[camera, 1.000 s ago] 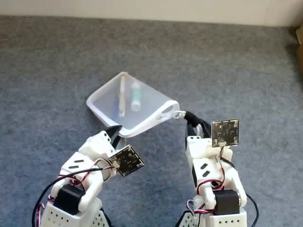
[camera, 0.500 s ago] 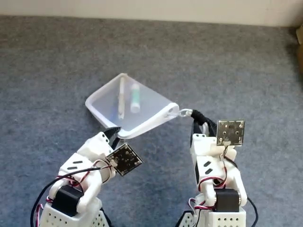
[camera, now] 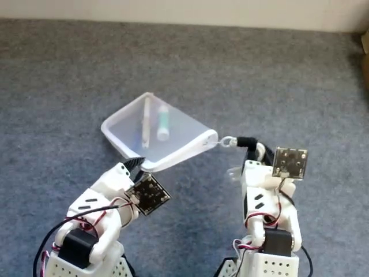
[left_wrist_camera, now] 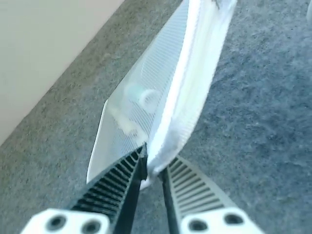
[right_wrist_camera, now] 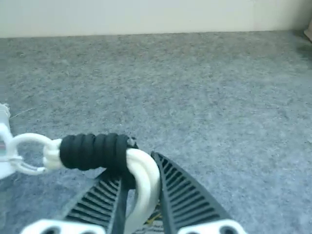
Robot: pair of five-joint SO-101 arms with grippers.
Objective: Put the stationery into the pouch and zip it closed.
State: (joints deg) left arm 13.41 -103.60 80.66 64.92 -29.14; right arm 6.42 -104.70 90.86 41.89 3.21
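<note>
Right hand [right_wrist_camera: 138, 167] clenched on the black-wrapped pull cord [right_wrist_camera: 95, 150]; left hand [left_wrist_camera: 152, 164] clamped on the opposite corner of the translucent pouch [camera: 185, 136]. The pouch is held up by its zip edge over the grey tabletop [camera: 277, 75] with a white pen [camera: 145, 124] and a green-banded tube [camera: 164, 122] inside. The slider appears to sit at the corner nearest the right hand, so any remaining pull should run straight along the zip line while the left hand anchors the seam taut.
</note>
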